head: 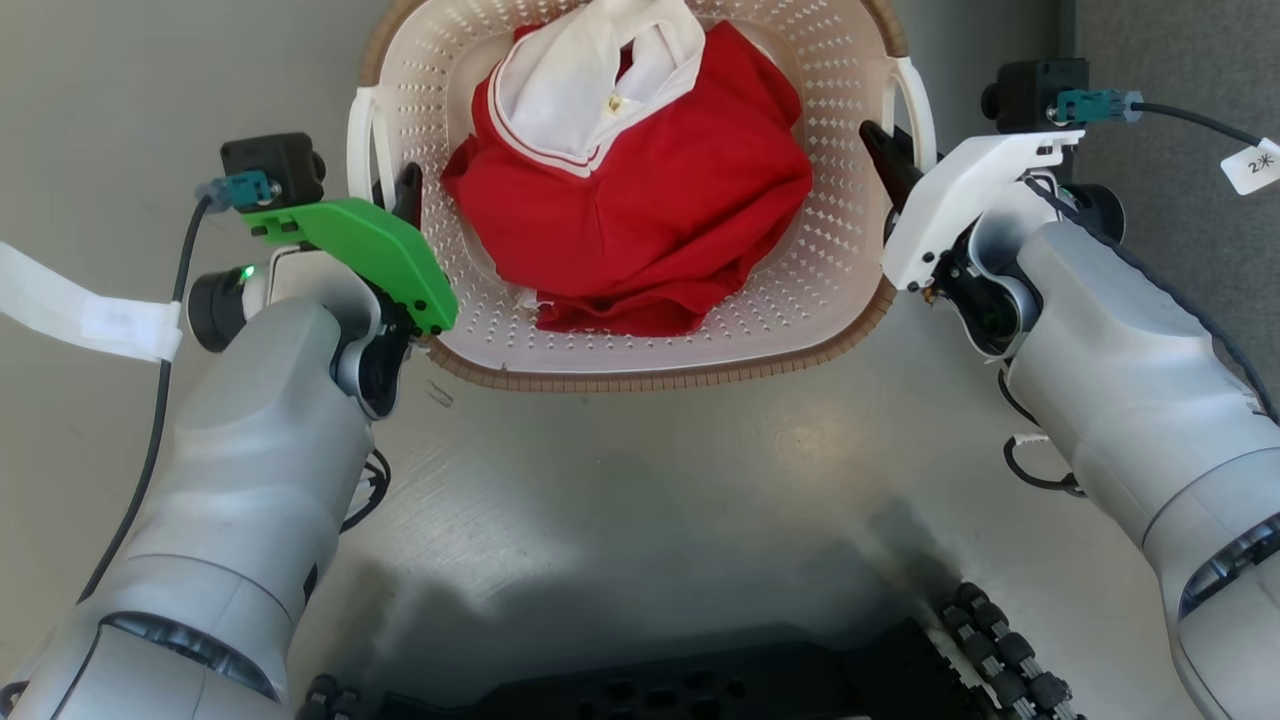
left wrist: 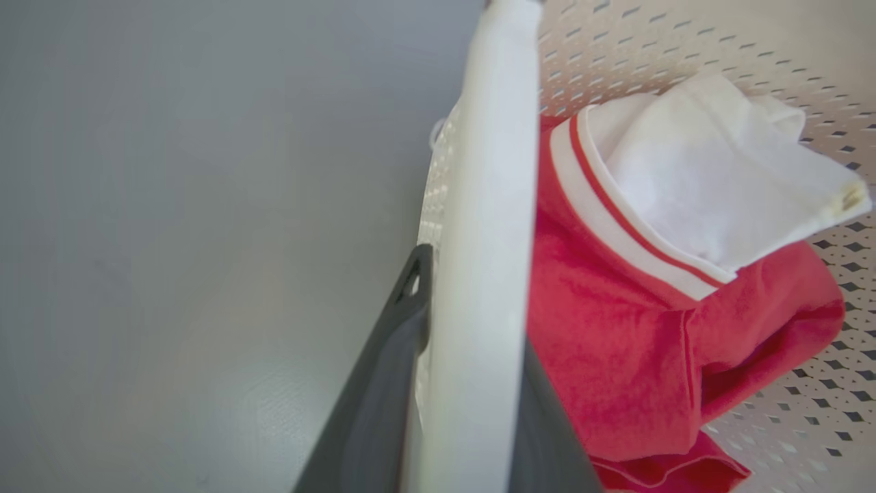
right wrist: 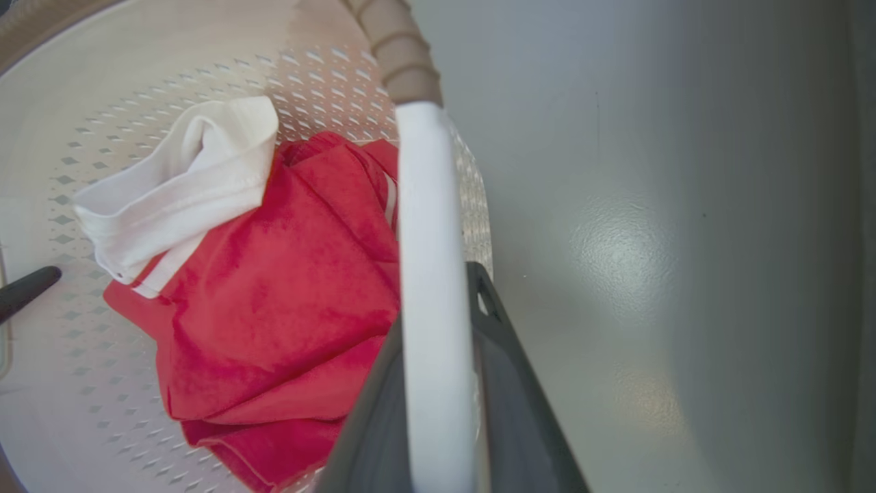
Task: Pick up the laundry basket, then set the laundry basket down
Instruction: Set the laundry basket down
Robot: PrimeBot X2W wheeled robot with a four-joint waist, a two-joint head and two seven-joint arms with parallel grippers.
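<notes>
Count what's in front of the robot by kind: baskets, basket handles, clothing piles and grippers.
Laundry basket: 1
White handles: 2
Red-and-white clothing pile: 1
Grippers: 2, left gripper and right gripper
Total: 6

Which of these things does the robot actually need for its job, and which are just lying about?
For the job: laundry basket; left gripper and right gripper, each closed on a white side handle.
Just there: red shirt with white collar, lying inside the basket; white tag on a cable.
</notes>
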